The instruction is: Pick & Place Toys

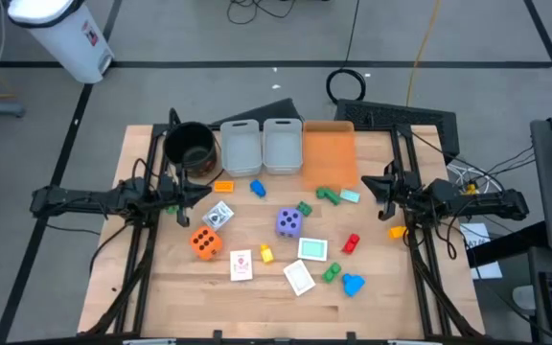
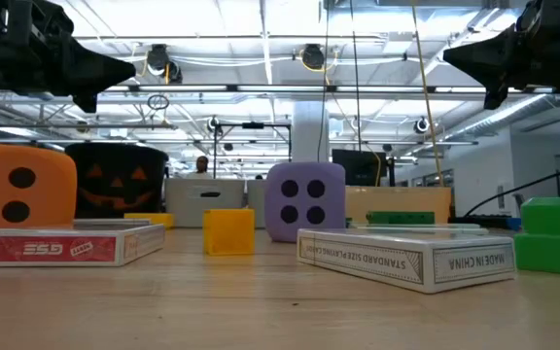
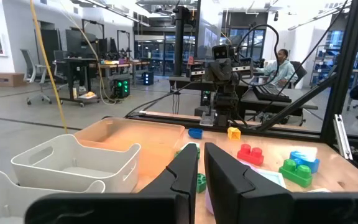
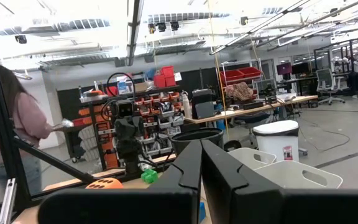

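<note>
The toys lie scattered across the middle of my wooden table [image 1: 161, 287]. An orange foam die [image 1: 205, 242] with black dots sits toward my left side, and a purple foam die [image 1: 289, 222] with black dots sits near the centre, well apart from it. Between and around them lie small boxed card decks: a white one with red print [image 1: 241, 264], a plain white one [image 1: 299, 278] and a teal-faced one [image 1: 312, 249]. From table height the nearest deck reads "Standard Size Playing Cards". Little plastic blocks are dotted about: a yellow block [image 1: 265, 254] just beside the red-printed deck, a red block [image 1: 351, 243], a green block [image 1: 331, 273], and a blue block [image 1: 353, 284] near the green one.

Along the far edge of the table stand a black pot [image 1: 190, 146] with a jack-o'-lantern face, two grey bins [image 1: 261, 146] side by side, and an orange bin [image 1: 330, 153].

My left gripper [image 1: 202, 193] hovers above the table's left side, fingers pressed together and holding nothing. My right gripper [image 1: 365, 181] hovers above the right side facing it, also fully closed and empty.
</note>
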Controlling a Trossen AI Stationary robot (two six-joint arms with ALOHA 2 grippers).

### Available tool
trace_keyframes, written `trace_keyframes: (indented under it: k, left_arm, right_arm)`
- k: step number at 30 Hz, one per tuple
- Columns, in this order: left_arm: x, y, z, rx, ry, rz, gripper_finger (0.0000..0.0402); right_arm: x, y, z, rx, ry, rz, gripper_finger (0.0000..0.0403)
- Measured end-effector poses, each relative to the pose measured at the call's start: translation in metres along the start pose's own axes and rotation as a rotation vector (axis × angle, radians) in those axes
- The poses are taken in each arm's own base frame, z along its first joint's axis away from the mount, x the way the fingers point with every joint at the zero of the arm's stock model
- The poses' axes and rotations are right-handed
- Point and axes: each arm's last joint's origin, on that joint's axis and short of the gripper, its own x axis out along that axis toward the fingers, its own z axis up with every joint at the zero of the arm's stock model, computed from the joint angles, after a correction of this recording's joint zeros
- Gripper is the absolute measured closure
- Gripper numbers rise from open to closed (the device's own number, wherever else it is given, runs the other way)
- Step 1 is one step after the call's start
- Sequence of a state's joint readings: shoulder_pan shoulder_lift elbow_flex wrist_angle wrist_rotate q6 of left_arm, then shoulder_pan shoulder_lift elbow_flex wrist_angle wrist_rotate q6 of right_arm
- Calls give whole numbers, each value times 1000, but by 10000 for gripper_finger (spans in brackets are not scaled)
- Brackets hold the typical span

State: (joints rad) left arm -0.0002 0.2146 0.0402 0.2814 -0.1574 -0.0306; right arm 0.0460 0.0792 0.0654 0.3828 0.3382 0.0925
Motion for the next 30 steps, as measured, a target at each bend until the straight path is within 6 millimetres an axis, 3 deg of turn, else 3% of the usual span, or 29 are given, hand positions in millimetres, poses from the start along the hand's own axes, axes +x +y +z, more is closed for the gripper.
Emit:
trace_keyframes:
  k: [22, 30]
  left_arm:
    - [0, 0, 0, 0, 0, 0, 364]
    - [0, 0, 0, 0, -1, 0, 364]
  right_arm:
    - [0, 0, 2, -37, -9, 0, 403]
    - [11, 6, 26, -90, 35, -6, 403]
